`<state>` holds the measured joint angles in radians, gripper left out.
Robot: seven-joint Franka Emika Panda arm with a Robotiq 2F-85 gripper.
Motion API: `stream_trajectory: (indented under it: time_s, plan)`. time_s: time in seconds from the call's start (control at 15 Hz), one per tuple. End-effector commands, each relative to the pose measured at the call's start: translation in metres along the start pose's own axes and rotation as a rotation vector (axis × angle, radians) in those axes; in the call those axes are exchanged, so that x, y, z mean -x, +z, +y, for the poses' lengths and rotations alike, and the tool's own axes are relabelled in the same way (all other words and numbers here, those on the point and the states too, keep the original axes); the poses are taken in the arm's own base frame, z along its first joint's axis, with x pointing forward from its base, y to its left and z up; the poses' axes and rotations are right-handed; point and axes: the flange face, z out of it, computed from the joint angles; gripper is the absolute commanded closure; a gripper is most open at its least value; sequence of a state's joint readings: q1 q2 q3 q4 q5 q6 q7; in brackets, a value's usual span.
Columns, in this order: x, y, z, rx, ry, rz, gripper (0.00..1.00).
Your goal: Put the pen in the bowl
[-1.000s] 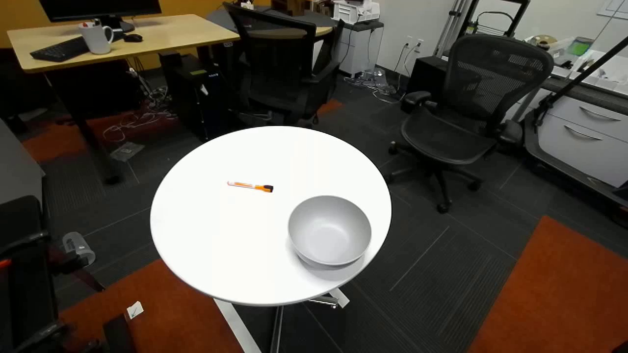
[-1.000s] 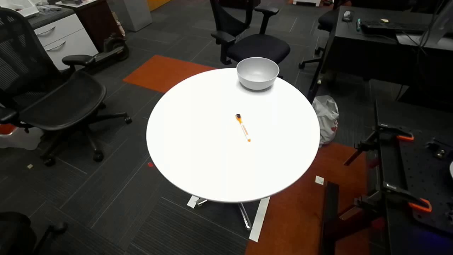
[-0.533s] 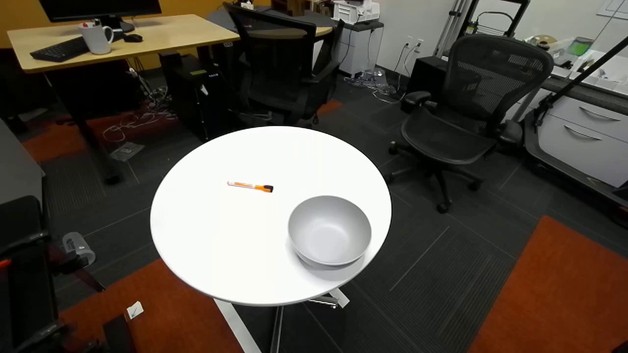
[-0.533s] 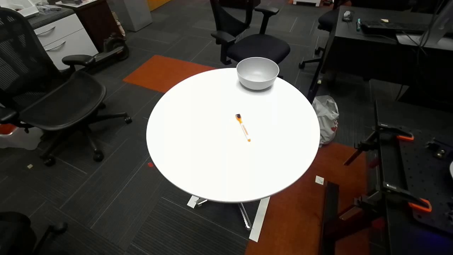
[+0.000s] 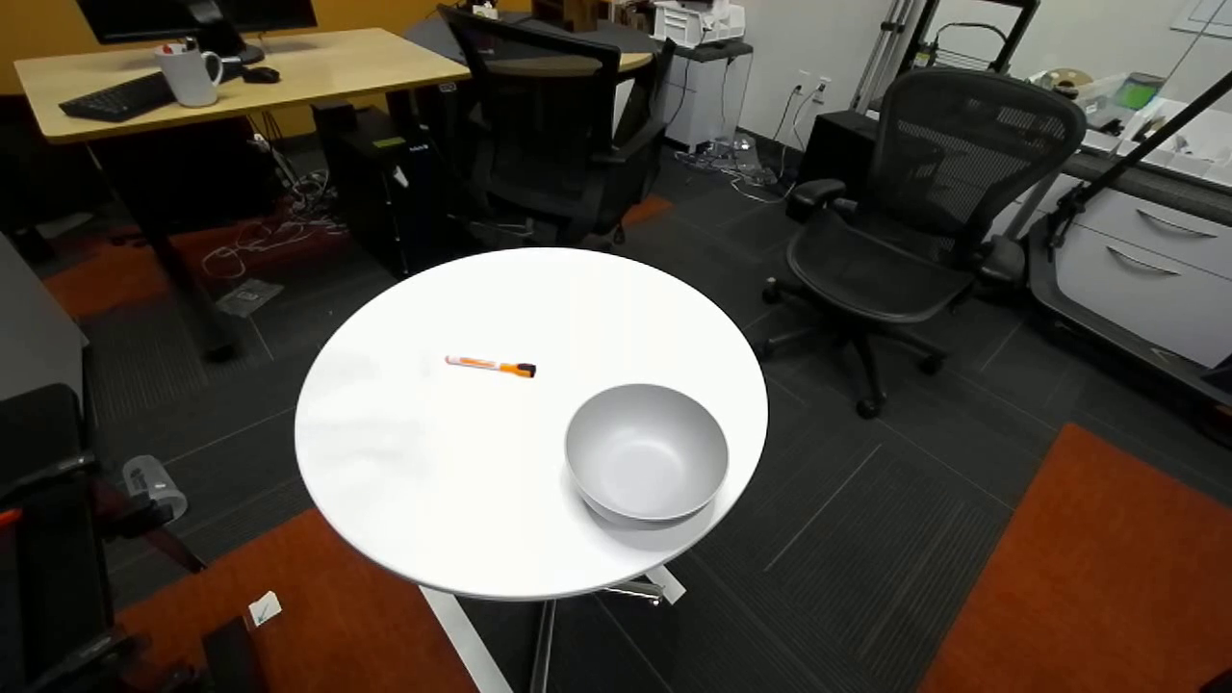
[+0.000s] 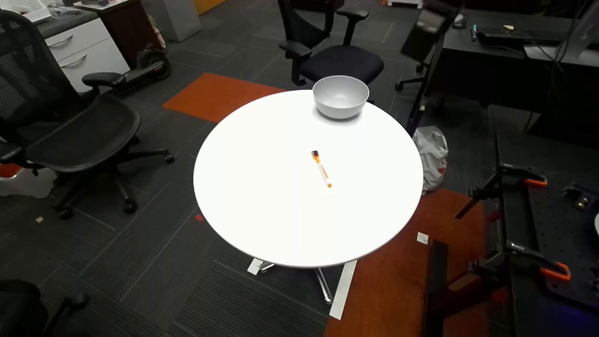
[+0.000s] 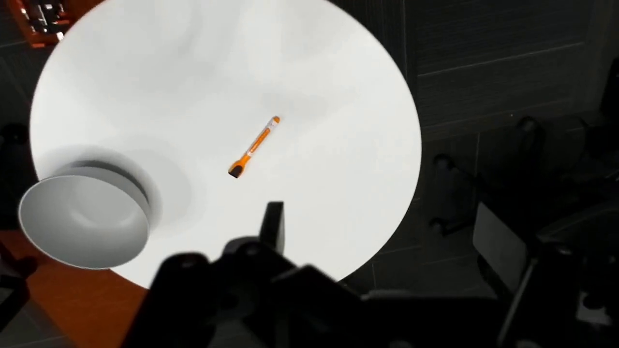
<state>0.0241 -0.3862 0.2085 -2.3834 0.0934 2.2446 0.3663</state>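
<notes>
Pen (image 7: 259,140) and bowl (image 7: 87,227) share the round white table (image 5: 433,491). The pen lies flat near the middle, white tabletop on every side of it, its dark end the one nearer the bowl. The bowl, upright, has much tighter room: in an exterior view, only a narrow strip of white lies between it and the edge. At the bottom of the wrist view I see the fingers (image 7: 272,220), dark and blurred, apart from the pen; they are wide open. Past the table's edge, behind the bowl in an exterior view, stands a chair (image 6: 344,64).
</notes>
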Motion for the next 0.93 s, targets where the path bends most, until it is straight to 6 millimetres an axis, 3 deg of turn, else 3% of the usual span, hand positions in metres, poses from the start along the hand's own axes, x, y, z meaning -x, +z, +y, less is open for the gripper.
stream_trajectory:
  time_s: [0.0, 0.4, 0.87]
  plan:
    - [-0.028, 0.061, 0.01, -0.021, 0.125, -0.005, 0.0]
    - [-0.058, 0.168, 0.022, -0.046, 0.354, -0.004, 0.0]
    - [-0.087, 0.247, 0.057, 0.023, 0.603, -0.055, 0.0]
